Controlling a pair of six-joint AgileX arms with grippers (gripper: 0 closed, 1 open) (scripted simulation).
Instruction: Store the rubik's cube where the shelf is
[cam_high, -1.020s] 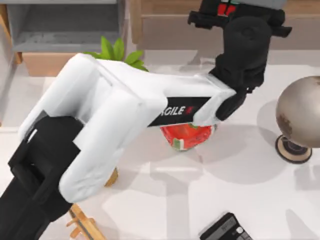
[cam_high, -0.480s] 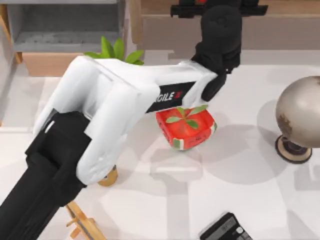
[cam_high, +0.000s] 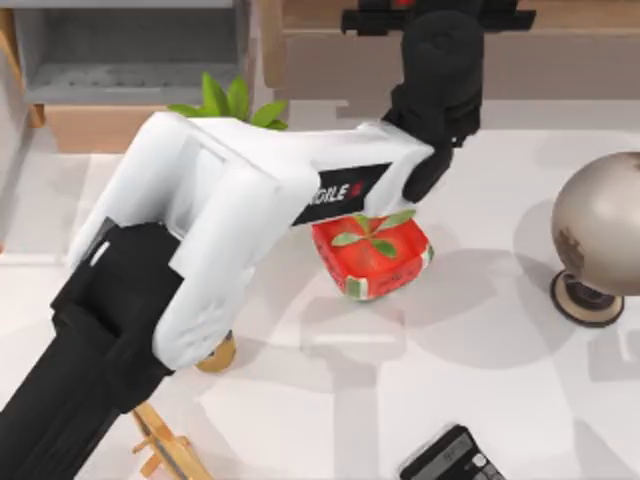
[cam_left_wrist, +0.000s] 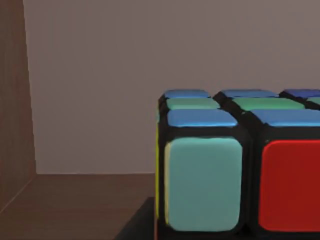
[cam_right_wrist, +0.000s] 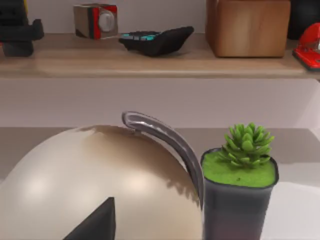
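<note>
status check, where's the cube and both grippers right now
Left gripper at the shelf. Rubik's cube inside the shelf, close before the wrist camera. Red planter sits under the left arm, clear of the shelf.

Top cam looks down at an angle; left wrist cam sits right up against the rubik's cube (cam_left_wrist: 240, 165); right wrist cam faces the globe (cam_right_wrist: 100, 185), also at the top view's right edge.

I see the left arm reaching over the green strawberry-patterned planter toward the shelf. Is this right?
Not quite: the planter is red, with green leaves on top, as the top view shows. The rest holds: the left arm reaches over it toward the shelf.
</note>
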